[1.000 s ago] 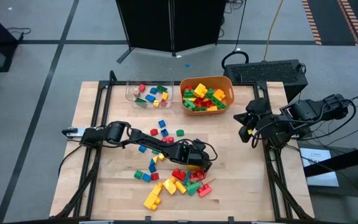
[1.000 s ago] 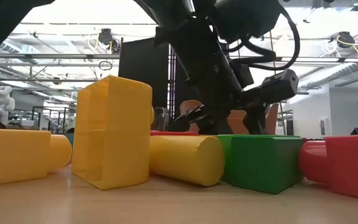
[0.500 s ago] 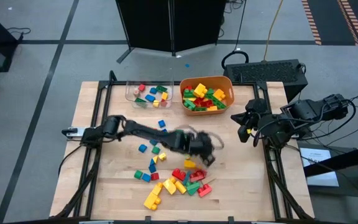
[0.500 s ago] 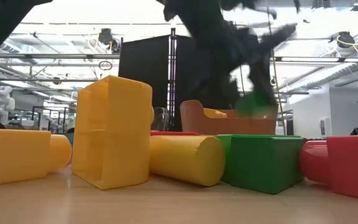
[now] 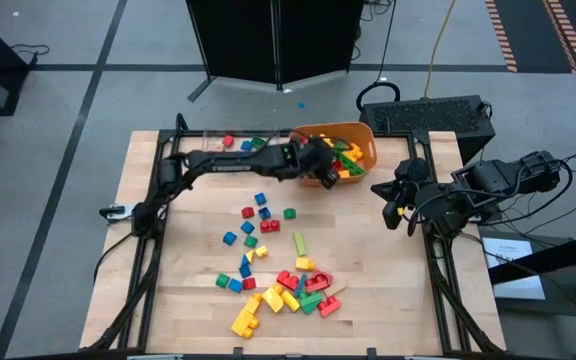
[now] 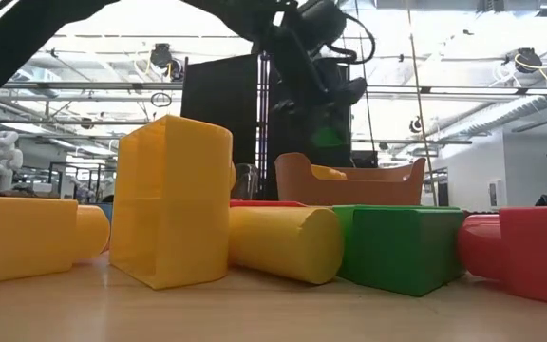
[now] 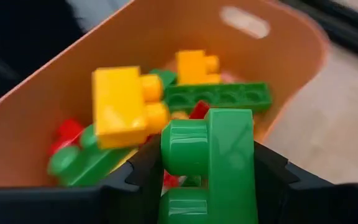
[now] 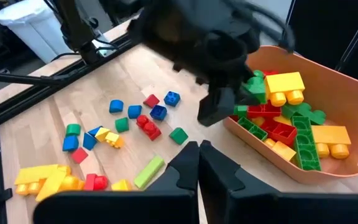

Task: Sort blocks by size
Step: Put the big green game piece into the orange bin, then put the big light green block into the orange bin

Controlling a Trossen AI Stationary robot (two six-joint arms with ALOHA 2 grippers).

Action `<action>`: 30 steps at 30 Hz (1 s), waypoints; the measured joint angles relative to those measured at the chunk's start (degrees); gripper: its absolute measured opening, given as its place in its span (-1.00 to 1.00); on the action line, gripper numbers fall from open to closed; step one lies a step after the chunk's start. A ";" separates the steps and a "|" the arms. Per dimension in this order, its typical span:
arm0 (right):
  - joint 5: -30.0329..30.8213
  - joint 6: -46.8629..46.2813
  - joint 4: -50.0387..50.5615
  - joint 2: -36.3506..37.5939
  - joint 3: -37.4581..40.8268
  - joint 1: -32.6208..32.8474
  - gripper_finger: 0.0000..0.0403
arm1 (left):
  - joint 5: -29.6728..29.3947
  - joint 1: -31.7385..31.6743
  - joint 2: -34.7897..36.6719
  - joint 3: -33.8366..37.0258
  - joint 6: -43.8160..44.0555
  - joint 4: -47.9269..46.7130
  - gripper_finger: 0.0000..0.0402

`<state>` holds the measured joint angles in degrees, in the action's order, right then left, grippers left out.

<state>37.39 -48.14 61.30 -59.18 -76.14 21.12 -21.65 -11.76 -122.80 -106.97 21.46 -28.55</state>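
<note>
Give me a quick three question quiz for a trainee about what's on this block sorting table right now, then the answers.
1. True or false: the left gripper is empty.
2. What colour is the block in the left gripper? A red, B green, C blue.
3. Fill in: the left gripper hangs over the orange ____.

Key
1. False. It holds a block.
2. B. It is green, clamped between the two fingers.
3. Tub. It already holds big red, yellow and green blocks, while the right gripper waits shut at the table's right edge.
</note>
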 joint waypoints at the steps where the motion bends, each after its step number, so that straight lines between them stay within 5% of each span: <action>1: 0.00 0.23 0.04 0.00 0.00 0.00 -0.98 | 2.41 -0.79 -0.01 -0.06 -1.35 0.34 -0.18; 4: 0.01 0.83 0.04 0.00 0.00 0.00 -0.98 | 8.33 -2.41 0.08 0.69 -7.65 0.22 -0.15; 10: 0.02 0.87 0.20 0.00 0.00 0.00 -0.98 | 8.91 -1.82 -0.01 0.12 -24.96 -1.67 0.75; 12: 0.02 0.87 0.20 0.00 0.00 0.00 -0.98 | 8.01 -1.34 0.02 -0.09 -28.08 -2.45 0.91; 14: 0.02 0.87 0.20 0.00 0.00 0.00 -0.98 | 10.36 -1.13 0.07 -0.09 -31.16 -4.06 0.89; 19: 0.02 0.90 0.23 0.00 0.00 0.00 -0.98 | 27.62 0.87 1.83 -0.20 -40.43 -17.54 0.70; 25: 0.02 1.11 0.31 -0.02 0.00 0.00 -0.98 | 28.72 7.08 2.05 0.71 -51.85 -30.25 0.60; 30: 0.04 1.93 0.31 -0.03 0.00 0.00 -0.98 | 28.71 12.91 2.14 1.99 -63.08 -27.55 0.60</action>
<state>37.43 -46.21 61.60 -59.20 -76.14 21.12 7.07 1.15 -120.66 -104.98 -41.62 -56.10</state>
